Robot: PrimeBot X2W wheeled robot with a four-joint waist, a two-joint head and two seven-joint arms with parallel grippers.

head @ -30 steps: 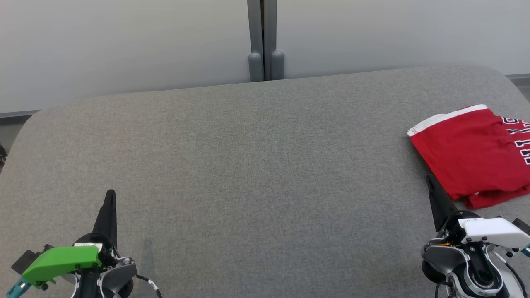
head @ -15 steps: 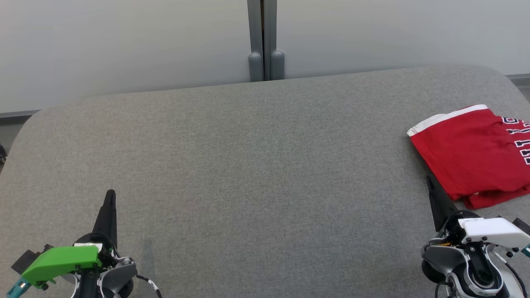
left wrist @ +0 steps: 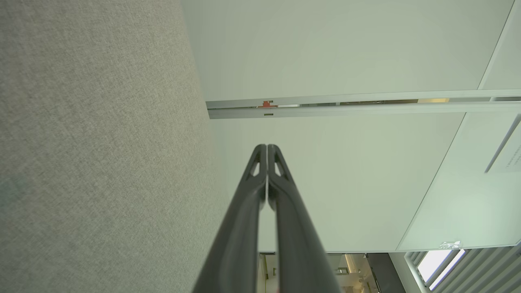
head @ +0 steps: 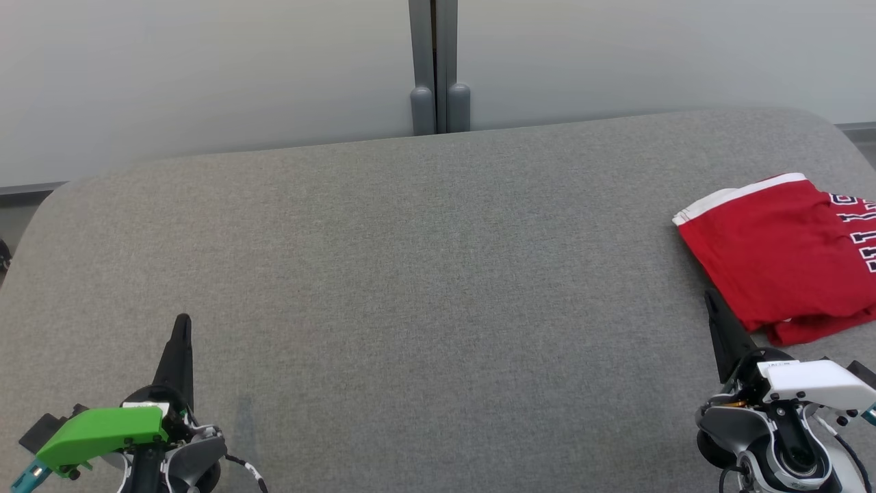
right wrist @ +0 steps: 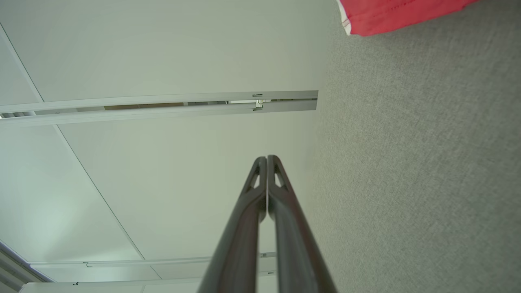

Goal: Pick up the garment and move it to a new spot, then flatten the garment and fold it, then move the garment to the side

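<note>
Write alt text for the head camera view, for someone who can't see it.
A folded red garment with white trim lies at the right edge of a grey fabric surface. Both grippers are shut: the left gripper at lower left, the right gripper at lower right, its tip near the garment.

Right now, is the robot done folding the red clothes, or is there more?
Done, it seems: the red garment lies folded on the right side of the grey table. In hand: nothing; the left gripper and right gripper are shut and empty. Left: nothing obvious.

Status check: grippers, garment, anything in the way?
Left gripper shut, empty. Right gripper shut, empty. Red garment folded, right side of table. No obstruction seen.
</note>
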